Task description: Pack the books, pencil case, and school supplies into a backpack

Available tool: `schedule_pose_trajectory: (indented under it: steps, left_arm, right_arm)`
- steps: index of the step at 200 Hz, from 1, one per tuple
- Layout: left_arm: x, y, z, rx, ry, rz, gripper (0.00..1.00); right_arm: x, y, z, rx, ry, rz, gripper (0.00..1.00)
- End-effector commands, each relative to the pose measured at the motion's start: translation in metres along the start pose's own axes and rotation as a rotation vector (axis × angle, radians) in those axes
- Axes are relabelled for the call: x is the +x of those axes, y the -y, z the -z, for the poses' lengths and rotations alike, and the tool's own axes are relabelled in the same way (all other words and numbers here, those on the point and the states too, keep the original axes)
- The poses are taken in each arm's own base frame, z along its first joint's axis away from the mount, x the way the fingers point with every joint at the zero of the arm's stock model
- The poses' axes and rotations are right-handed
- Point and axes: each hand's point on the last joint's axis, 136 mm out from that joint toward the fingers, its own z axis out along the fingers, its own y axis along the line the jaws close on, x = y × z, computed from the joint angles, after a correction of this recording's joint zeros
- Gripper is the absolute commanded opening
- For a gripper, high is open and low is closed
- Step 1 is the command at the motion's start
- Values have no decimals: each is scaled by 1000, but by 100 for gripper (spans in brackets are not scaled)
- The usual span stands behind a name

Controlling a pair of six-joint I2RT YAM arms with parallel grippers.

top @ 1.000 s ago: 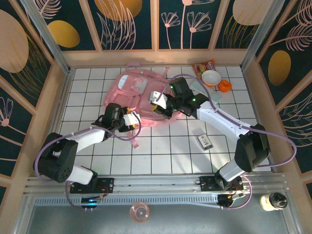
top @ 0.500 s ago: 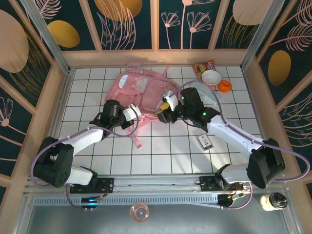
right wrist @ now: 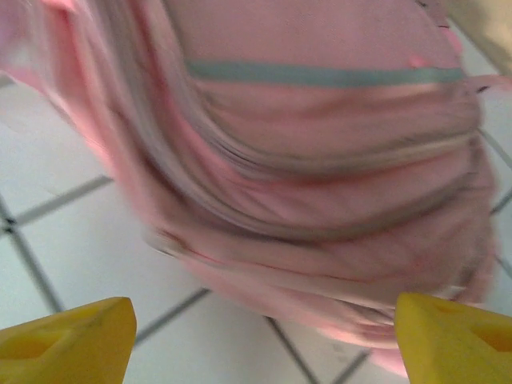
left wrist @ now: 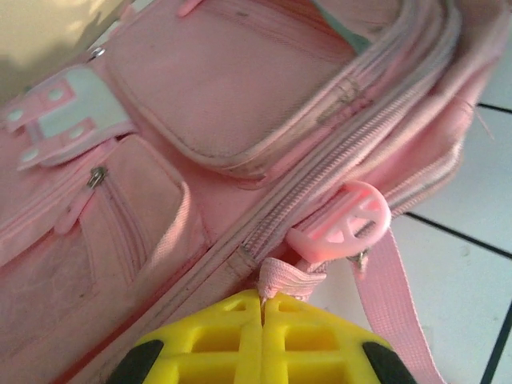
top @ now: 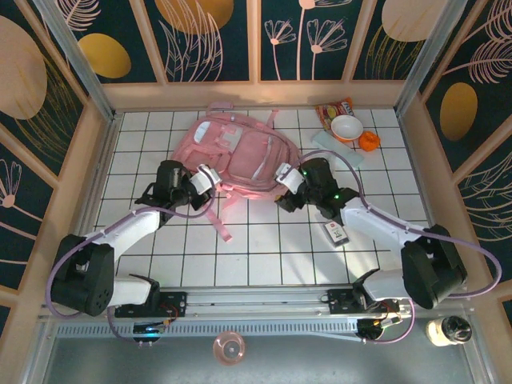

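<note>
The pink backpack lies flat at the back middle of the tiled table. My left gripper is at its near left edge, shut on a small pink fabric loop beside a round pink zipper pull. My right gripper stands open just off the bag's near right edge, nothing between its yellow fingers, with the backpack blurred ahead. The mint pencil case lies right of the bag. A small dark supply item with a white label sits on the tiles. The books are out of view.
A red-orange snack packet, a white bowl and a small orange object sit at the back right. A pink strap trails toward the near side. Wooden walls enclose the table.
My right gripper opened and drew back from the bag. My left gripper shut on the bag's loop and rose a little.
</note>
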Motion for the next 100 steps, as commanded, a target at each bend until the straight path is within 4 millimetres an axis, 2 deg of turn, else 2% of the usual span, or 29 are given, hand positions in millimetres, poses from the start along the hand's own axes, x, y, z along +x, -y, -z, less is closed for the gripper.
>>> schedule_pose_trajectory:
  steps: [1, 16, 32, 52, 87, 93, 100]
  left_arm:
    - [-7, -17, 7, -39, 4, -37, 0]
    - [3, -18, 5, -46, -35, -42, 0]
    - [15, -26, 4, -92, -90, -43, 0]
    - [27, -40, 7, -136, -134, -31, 0]
    - [29, -48, 4, -126, -124, 24, 0]
    - [29, -48, 3, -121, -121, 37, 0]
    - [28, -48, 2, -122, -115, 52, 0]
  right_arm:
    - [5, 37, -12, 107, 2, 222, 85]
    - [9, 56, -22, 131, -7, 236, 84]
    - [22, 60, -35, 109, -41, 344, 84]
    - [37, 49, -53, 42, -76, 481, 81]
    - [41, 29, -85, -65, -68, 544, 74]
    - [43, 27, -90, -72, -79, 549, 69]
    - [43, 25, -94, -75, -85, 557, 58]
